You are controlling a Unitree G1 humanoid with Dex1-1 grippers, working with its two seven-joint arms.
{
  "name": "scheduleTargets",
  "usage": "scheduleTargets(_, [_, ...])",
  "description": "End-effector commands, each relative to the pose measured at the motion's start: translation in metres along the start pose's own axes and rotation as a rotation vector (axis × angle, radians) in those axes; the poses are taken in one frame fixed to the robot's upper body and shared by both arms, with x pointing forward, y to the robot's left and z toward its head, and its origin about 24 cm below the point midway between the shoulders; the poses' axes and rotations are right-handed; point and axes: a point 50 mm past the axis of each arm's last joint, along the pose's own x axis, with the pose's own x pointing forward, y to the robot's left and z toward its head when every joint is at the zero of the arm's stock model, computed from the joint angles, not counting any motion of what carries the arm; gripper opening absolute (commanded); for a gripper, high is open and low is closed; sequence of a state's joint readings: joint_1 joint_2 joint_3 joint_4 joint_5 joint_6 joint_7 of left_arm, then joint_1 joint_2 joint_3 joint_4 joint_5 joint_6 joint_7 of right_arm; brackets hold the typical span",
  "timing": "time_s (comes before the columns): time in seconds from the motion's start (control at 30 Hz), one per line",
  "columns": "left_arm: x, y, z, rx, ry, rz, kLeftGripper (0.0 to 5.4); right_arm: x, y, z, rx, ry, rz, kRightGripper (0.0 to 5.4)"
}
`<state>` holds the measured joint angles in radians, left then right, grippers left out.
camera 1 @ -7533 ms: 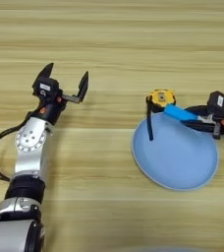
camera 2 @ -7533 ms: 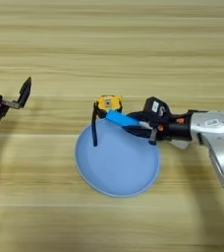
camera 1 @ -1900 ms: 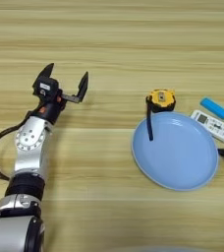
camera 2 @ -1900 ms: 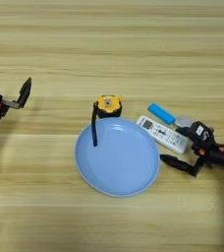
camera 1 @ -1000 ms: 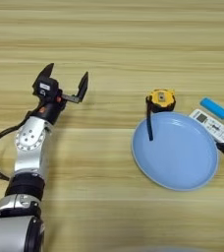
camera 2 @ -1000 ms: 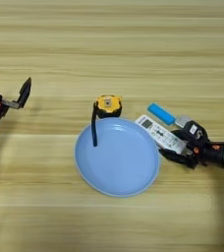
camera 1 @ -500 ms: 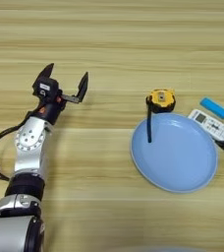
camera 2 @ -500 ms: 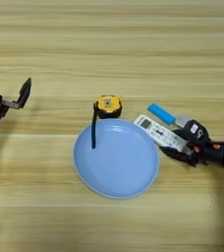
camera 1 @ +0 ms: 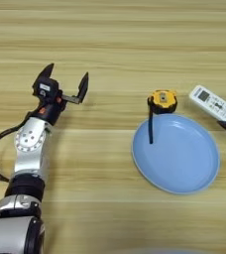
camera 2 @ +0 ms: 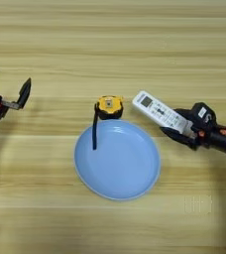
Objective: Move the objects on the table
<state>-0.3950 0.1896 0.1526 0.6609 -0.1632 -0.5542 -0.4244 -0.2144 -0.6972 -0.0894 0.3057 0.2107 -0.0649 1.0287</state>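
1. The round light-blue plate [camera 2: 117, 161] lies on the light wooden table [camera 2: 113, 44], and everything else is placed from it
2. The yellow-and-black tape measure [camera 2: 109, 106] sits just beyond the plate's far rim, touching or nearly touching it; its black strap [camera 2: 94, 130] runs down over the plate's left inner part
3. The white slim remote control [camera 2: 159, 113] is held up tilted just to the right of the plate's far edge, its display end toward the tape measure
4. The right gripper [camera 2: 182, 130] is to the right of the plate, its two black fingers clamped on the remote's near end
5. The left gripper [camera 1: 65, 82] hangs well to the left of the plate, fingers spread wide apart and holding nothing
6. No blue block shows in either view
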Motion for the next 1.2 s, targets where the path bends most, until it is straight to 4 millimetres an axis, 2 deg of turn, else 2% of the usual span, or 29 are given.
scheduleTargets(0.03, [0.004,0.003,0.004,0.01,-0.015,-0.003,5.4,-0.001,0.005,0.013,-0.038,-0.027,0.014,2.92])
scheduleTargets(0.3, [0.004,0.002,0.005,0.01,-0.018,-0.004,5.4,0.013,0.025,0.039,-0.12,-0.077,0.108,2.92])
scheduleTargets(0.57, [0.004,0.0,0.004,0.009,-0.02,-0.004,5.4,0.033,0.044,0.048,-0.142,-0.078,0.222,2.92])
scheduleTargets(0.83, [0.003,0.0,0.005,0.01,-0.022,-0.002,5.4,0.05,0.063,0.034,-0.109,-0.021,0.34,2.92])
scheduleTargets(1.2, [0.002,0.001,0.004,0.009,-0.02,-0.001,5.4,0.054,0.073,0.011,-0.067,0.075,0.394,2.91])
